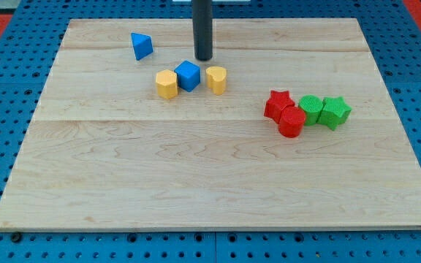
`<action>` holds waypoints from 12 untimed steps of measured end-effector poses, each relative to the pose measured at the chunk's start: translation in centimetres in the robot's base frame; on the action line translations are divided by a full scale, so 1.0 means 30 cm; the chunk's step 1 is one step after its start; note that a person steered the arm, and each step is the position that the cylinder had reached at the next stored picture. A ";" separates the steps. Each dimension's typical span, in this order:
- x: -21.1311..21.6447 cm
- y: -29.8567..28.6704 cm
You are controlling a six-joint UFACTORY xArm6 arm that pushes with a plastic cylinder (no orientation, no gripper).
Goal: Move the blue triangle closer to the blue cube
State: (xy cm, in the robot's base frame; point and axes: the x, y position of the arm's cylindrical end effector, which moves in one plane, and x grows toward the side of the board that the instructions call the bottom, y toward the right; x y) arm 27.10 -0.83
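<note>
The blue triangle (142, 45) lies near the view's top left on the wooden board (196, 175). The blue cube (188, 75) sits to its lower right, with a clear gap between them. My tip (204, 58) stands just above and to the right of the blue cube, close to it, and well to the right of the blue triangle. It touches no block that I can make out.
A yellow block (167, 84) sits against the blue cube's left and another yellow block (216, 79) just off its right. At the view's right lie a red star (277, 104), a red block (292, 122), a green block (311, 109) and a green star (335, 112).
</note>
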 end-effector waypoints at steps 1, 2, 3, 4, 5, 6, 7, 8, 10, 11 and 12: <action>-0.108 -0.011; -0.204 -0.336; -0.095 -0.463; 0.005 -0.467; 0.021 -0.454; 0.072 -0.233; 0.118 -0.254; 0.112 -0.298; 0.076 -0.424; 0.094 -0.279; 0.096 -0.257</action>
State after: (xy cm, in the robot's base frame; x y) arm 29.99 -8.53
